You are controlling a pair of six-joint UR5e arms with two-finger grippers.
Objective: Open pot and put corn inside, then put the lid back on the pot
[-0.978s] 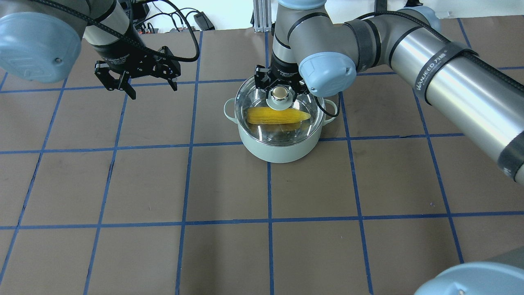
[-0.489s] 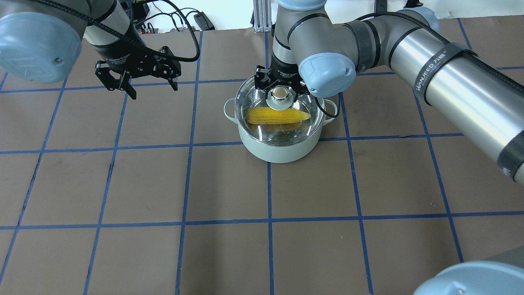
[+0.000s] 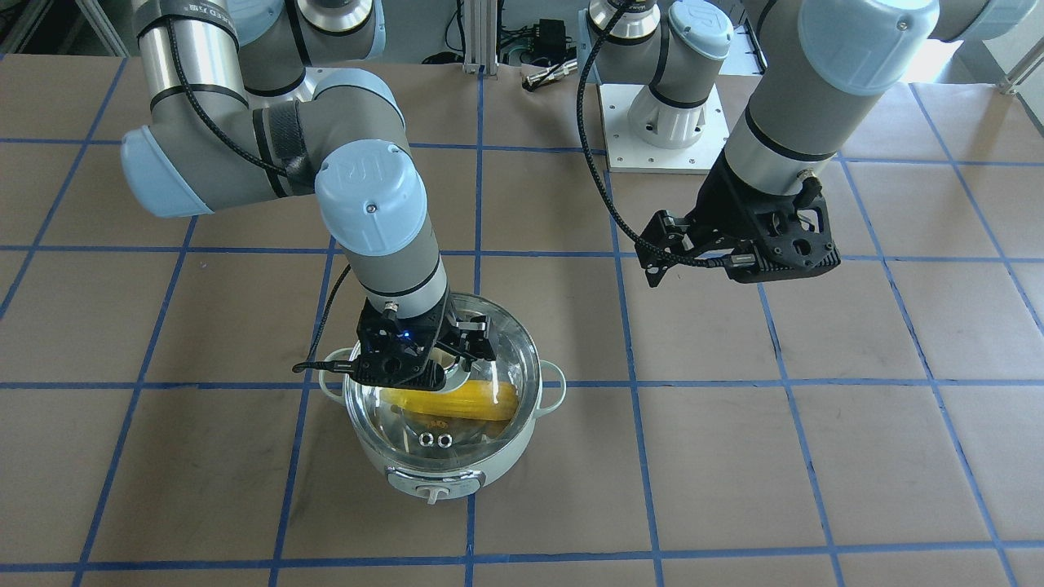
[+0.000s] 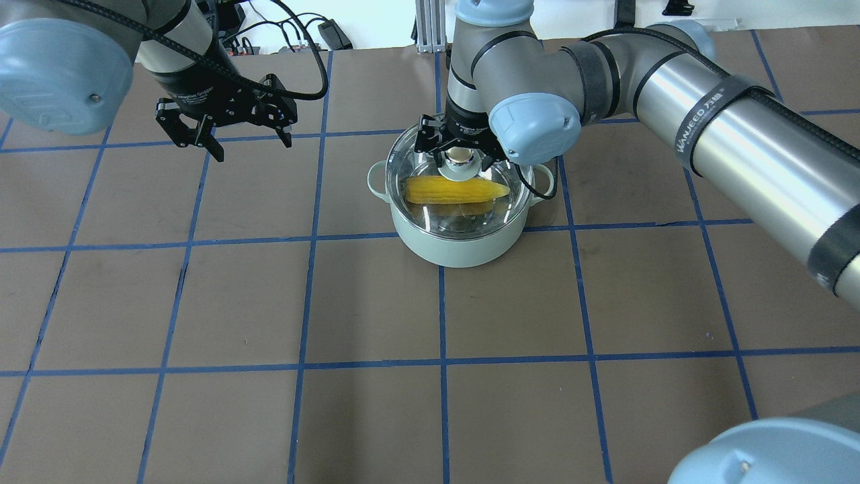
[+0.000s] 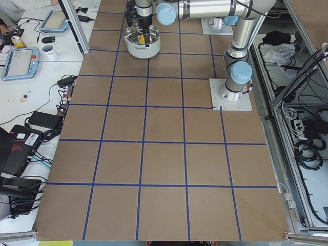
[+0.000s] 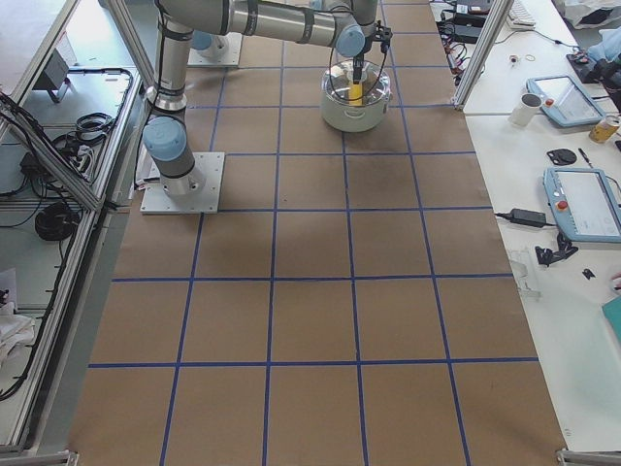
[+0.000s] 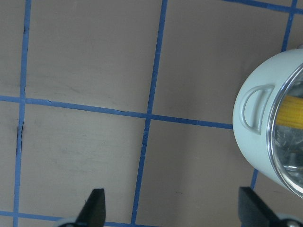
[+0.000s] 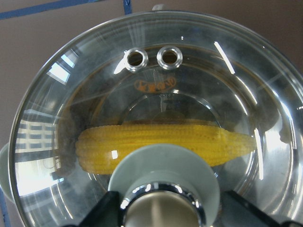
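Note:
The pale mint-green pot (image 4: 457,250) stands at the table's far middle with the clear glass lid (image 4: 500,200) seated on it. The yellow corn (image 4: 449,190) lies inside, seen through the glass, also in the right wrist view (image 8: 156,142). My right gripper (image 4: 459,154) hangs over the lid's gold-beige knob (image 8: 163,205). Its fingers (image 8: 102,213) stand apart on either side of the knob, open. My left gripper (image 4: 252,148) hovers open and empty over the table, to the left of the pot (image 7: 255,113).
Brown table with a blue tape grid. Cables and a power brick (image 4: 334,33) lie beyond the far edge. An operators' bench with tablets (image 6: 582,204) runs along one side of the table. The arms' base plate (image 3: 656,122) sits on the robot's side.
The right arm's wrist and elbow have shifted slightly over the lid. The lid, pot and corn have not moved. The left gripper has barely moved.

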